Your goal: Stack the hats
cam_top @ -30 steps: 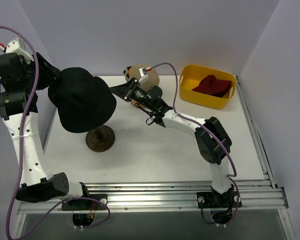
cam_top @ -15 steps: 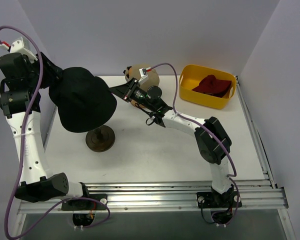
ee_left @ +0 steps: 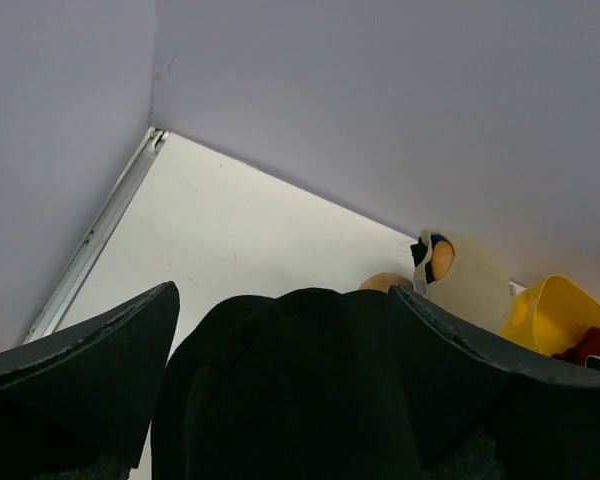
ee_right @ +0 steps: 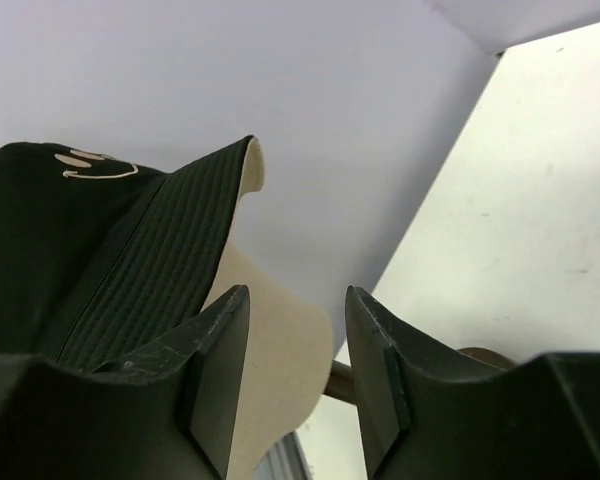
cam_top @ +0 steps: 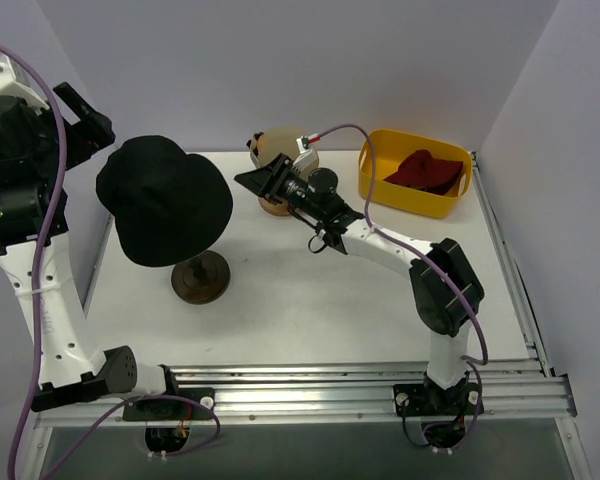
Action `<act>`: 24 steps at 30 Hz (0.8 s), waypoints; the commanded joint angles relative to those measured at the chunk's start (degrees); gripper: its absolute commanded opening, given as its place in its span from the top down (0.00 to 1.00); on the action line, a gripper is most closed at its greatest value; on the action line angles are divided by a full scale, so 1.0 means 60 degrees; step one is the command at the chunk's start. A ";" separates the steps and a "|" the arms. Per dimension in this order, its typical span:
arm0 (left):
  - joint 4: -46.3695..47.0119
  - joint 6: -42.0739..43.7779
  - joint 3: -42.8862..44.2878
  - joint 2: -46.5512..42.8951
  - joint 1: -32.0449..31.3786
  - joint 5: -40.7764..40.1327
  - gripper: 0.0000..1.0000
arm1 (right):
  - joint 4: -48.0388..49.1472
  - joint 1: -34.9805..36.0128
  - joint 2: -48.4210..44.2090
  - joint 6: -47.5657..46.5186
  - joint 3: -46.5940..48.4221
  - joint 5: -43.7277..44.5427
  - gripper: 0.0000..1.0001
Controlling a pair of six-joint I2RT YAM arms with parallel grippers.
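Note:
The black bucket hat (cam_top: 165, 208) hangs on the wooden stand (cam_top: 201, 278) at the left of the table, with neither gripper touching it. My left gripper (cam_top: 90, 118) is open, up and to the left of the hat; in the left wrist view the hat's crown (ee_left: 300, 390) lies below its spread fingers (ee_left: 90, 370). My right gripper (cam_top: 248, 180) is open just right of the brim, its jaws apart with nothing between them. Seen from the right wrist, the ribbed black brim (ee_right: 145, 270) has a tan cloth edge (ee_right: 275, 345) under it. A dark red hat (cam_top: 425, 170) lies in the yellow bin (cam_top: 380, 185).
A beige cap on a wooden stand is at the back, right behind my right wrist. The yellow bin sits at the back right corner. Walls close the table at the back and on both sides. A metal rail (cam_top: 360, 385) runs along the near edge.
Both grippers let go of the black hat's brim and opened. The left one pulled back up and left, the right one drew away to the right. The hat stays on the stand.

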 commanded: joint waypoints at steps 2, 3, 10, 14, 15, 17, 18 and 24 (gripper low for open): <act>-0.0403 0.0180 0.0975 -0.0250 -0.0275 0.0033 0.06 | -0.0252 -0.0347 -0.1503 -0.0882 -0.0486 0.0430 0.59; -0.0505 0.0224 0.1078 -0.0264 -0.0407 0.0034 0.06 | -0.0529 -0.0376 -0.1650 -0.1029 -0.0604 0.0503 0.58; -0.0536 0.0839 0.1284 -0.0454 -0.4265 -0.1384 0.06 | -0.2229 -0.0435 -0.3612 -0.2946 -0.1688 0.1730 0.57; -0.0272 0.1117 0.0991 -0.0660 -0.6833 -0.2849 0.06 | -0.3183 -0.0494 -0.4930 -0.3768 -0.2494 0.2714 0.54; -0.0171 0.1234 0.0918 -0.0689 -0.7375 -0.3490 0.06 | -0.3560 -0.0537 -0.5440 -0.3900 -0.2800 0.2933 0.53; -0.0082 0.1396 0.0786 -0.0675 -0.8488 -0.4210 0.06 | -0.3913 -0.0596 -0.5941 -0.4251 -0.3109 0.3271 0.50; 0.0034 0.1483 0.0626 -0.0646 -0.9611 -0.4591 0.06 | -0.4307 -0.0625 -0.6147 -0.4354 -0.3226 0.3722 0.49; 0.0972 0.2304 -0.0310 -0.0265 -1.3643 -0.7478 0.06 | -0.5818 -0.1357 -0.7451 -0.4838 -0.3506 0.4969 0.46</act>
